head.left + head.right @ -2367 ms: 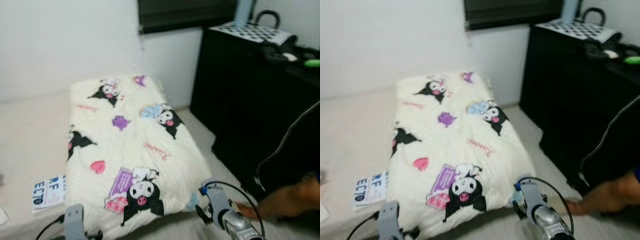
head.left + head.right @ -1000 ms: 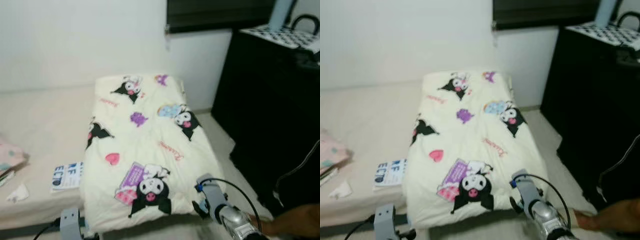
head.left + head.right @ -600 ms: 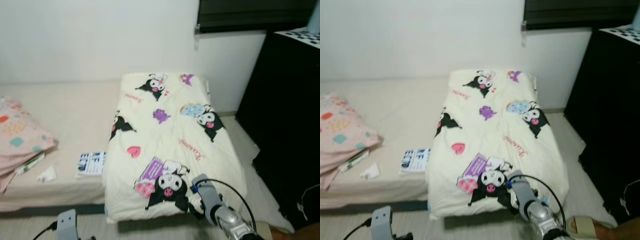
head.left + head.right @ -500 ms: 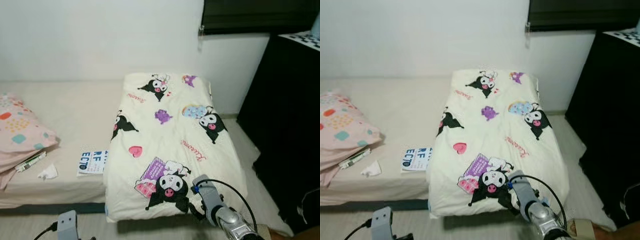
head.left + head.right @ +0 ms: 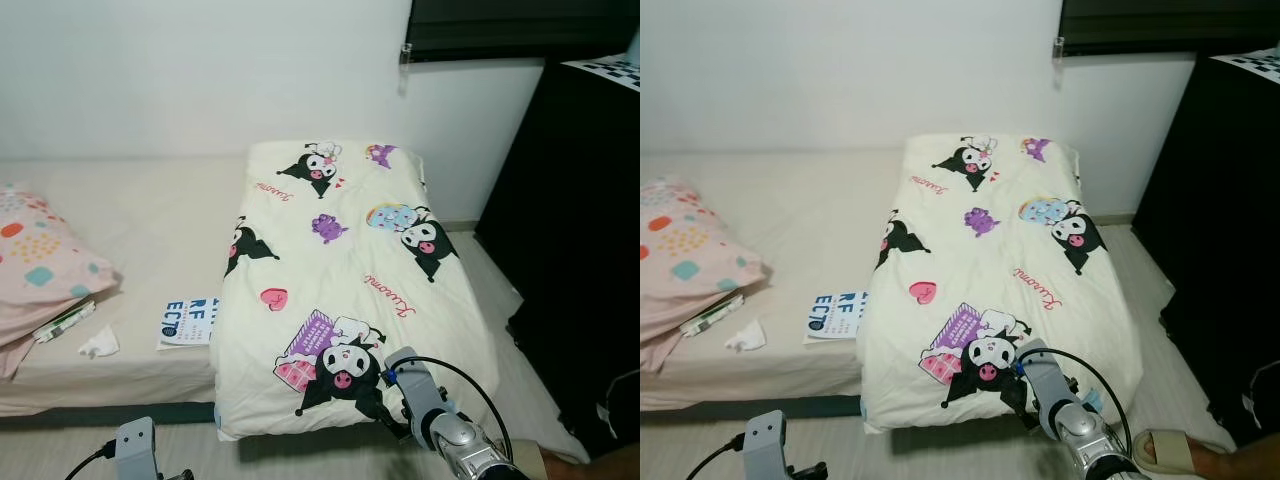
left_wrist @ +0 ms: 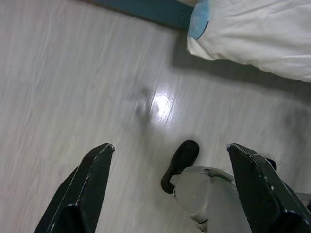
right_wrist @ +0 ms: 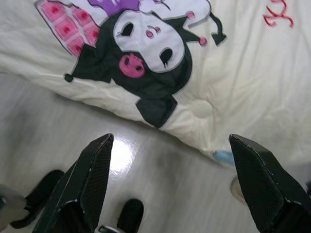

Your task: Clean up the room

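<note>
This is a bedroom in a home. A low bed [image 5: 130, 215] stands against a white wall [image 5: 200, 70], with a cartoon blanket [image 5: 340, 280] along its right side and a pink pillow [image 5: 40, 270] at its left edge

A soft, matt cloth quilt [image 5: 340, 290] hangs over glossy, smooth wood-look floor [image 6: 97, 87] beside a black matt cabinet [image 5: 580, 230].
</note>
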{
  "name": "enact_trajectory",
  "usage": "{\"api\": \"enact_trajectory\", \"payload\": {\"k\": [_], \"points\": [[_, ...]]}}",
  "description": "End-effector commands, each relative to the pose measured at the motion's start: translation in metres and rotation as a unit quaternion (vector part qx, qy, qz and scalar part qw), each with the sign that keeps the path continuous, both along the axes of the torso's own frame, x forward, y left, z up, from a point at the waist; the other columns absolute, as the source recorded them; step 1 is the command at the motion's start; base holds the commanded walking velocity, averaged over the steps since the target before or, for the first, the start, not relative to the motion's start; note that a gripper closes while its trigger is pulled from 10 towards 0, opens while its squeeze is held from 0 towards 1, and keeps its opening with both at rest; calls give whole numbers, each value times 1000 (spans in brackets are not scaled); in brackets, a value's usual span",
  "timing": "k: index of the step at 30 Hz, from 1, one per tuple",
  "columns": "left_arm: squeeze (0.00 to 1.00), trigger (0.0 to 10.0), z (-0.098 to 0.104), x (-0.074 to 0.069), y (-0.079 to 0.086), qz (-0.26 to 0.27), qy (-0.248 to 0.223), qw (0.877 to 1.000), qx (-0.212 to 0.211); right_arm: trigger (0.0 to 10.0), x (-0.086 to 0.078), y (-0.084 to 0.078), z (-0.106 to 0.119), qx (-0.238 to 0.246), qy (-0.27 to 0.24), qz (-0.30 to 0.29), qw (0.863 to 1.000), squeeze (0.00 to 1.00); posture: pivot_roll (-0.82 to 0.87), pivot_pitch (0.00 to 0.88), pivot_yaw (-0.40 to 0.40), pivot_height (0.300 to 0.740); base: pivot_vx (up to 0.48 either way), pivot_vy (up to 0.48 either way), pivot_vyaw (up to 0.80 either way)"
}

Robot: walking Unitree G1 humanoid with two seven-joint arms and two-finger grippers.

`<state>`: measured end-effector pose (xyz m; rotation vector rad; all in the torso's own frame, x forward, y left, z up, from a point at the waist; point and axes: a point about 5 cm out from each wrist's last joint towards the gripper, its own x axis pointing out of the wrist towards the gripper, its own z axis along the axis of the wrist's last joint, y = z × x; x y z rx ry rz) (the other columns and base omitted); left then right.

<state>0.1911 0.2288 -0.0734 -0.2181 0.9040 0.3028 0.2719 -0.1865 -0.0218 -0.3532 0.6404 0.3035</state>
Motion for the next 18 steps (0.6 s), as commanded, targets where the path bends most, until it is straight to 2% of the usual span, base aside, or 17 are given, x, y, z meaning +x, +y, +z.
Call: {"api": "enact_trajectory", "payload": {"k": [1, 18], "points": [[0, 10000, -1, -3, 2, 1, 6, 1000, 4, 10000, -5, 2, -5, 1, 15, -2, 1000, 0, -132, 91, -9, 740, 0, 349, 0], [0, 10000, 1, 1, 2, -5, 1, 1000, 8, 10000, -4, 4, -5, 0, 13, 3, 1000, 0, -131, 87, -4, 740, 0, 345, 0]]}}
